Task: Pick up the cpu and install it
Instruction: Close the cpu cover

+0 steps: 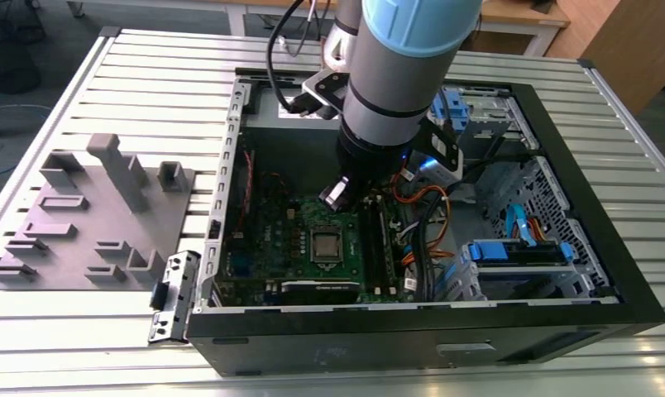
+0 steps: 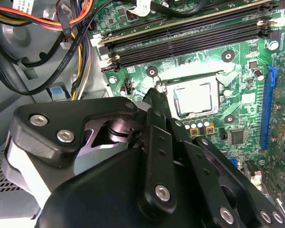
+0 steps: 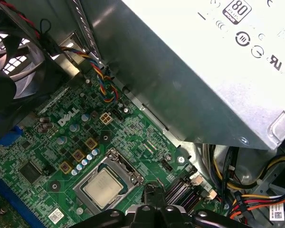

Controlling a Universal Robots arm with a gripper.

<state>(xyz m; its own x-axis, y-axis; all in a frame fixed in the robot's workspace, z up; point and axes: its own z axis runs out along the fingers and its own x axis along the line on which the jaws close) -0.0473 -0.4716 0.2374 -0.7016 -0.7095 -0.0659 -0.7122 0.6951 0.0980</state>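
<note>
I have the arm [image 1: 404, 91] reaching down into the open case [image 1: 421, 322], which lies on its side on the slatted worktop [image 1: 145, 74]. The cpu [image 1: 327, 245] sits flat inside the socket frame [image 1: 312, 246] on the green board [image 1: 277, 240]; it shows in both wrist views too, silvery top up [image 2: 194, 98] [image 3: 102, 188], seated square within the frame [image 2: 166, 97] [image 3: 80, 187]. So it is already in the socket, not in my claw.

In the exterior view the claw [image 1: 335, 197] hangs just at 12 o'clock of the cpu, near but apart from it. In the second wrist view the black claw linkage [image 2: 152, 156] fills the foreground, its tip close beside the frame at the cpu's 9 o'clock. The claw is together; nothing shows clamped in it.

The memory slots [image 2: 190, 40] run at 12 o'clock of the cpu in that view. The grey tray [image 1: 84, 219] with upright blocks lies on the worktop well apart, at 9 o'clock of the case in the exterior view. The power supply [image 3: 194, 66] looms over the board [image 3: 61, 142] in the first wrist view, a fan [image 3: 12, 66] at the corner.
</note>
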